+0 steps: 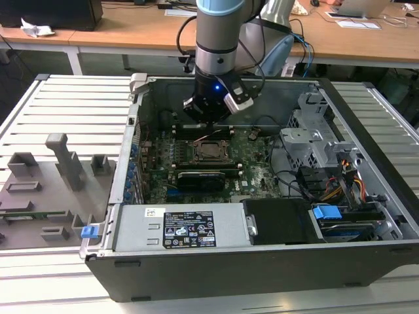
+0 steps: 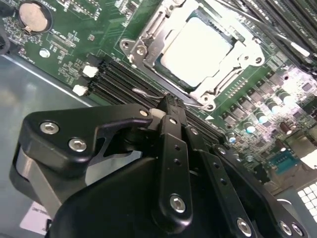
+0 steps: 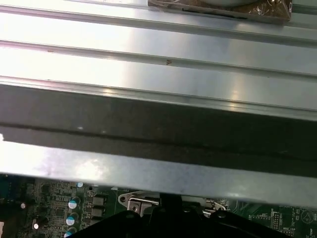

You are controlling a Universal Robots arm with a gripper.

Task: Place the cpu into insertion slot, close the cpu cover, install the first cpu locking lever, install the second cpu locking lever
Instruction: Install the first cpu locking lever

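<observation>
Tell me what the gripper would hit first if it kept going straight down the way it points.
Probably the socket edge: the gripper points at the cpu cover frame near a wire lever, though depth is unclear.

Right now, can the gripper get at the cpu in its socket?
Probably yes. The gripper hangs just beside the cpu, nothing stands between them, and the chip's top lies bare inside the open-middled cpu cover.

In the exterior view the arm (image 1: 219, 39) is cut off by the picture's top edge, and its gripper (image 1: 208, 122) is too dark and small to tell how its fingers stand. In the second wrist view the gripper's black body hides part of the green board (image 2: 64, 34). The chip (image 2: 198, 44) is so bright there that its top looks blank. The cover (image 2: 148, 37) around it is cut off at the top edge.
</observation>
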